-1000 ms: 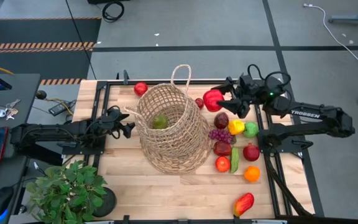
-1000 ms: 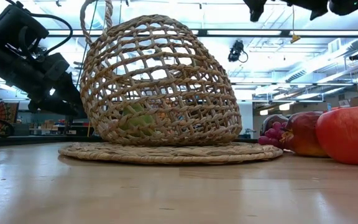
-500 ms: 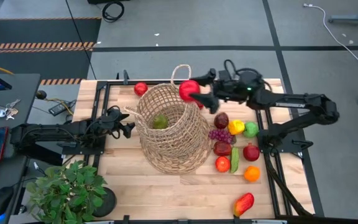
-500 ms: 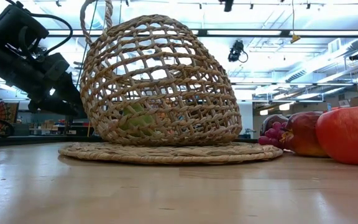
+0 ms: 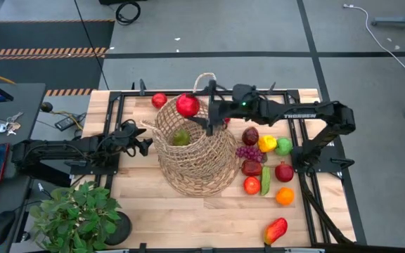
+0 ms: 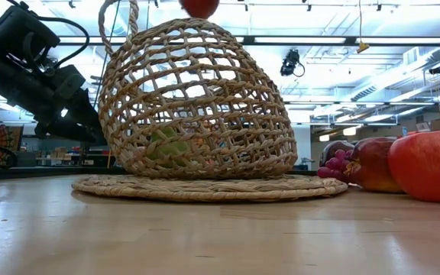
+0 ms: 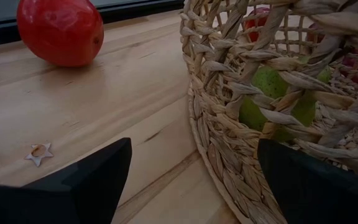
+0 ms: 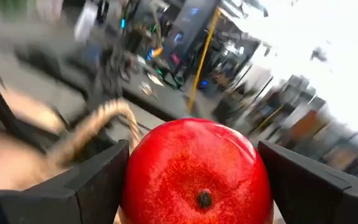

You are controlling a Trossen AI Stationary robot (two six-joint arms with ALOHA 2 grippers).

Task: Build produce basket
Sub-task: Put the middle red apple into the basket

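On the desk (image 5: pixel 139 211), loose fruits (image 5: pixel 262 165) lie beside the basket (image 5: pixel 192 151), and the right end effector (image 5: pixel 201 112) grasps a red apple (image 5: pixel 187 105) above the basket's rim.

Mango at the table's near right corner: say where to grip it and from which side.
Grip the mango across its narrow middle, coming straight down from above. It lies flat and elongated, slanted, apart from the other fruit, so jaws set across its short width should close cleanly.
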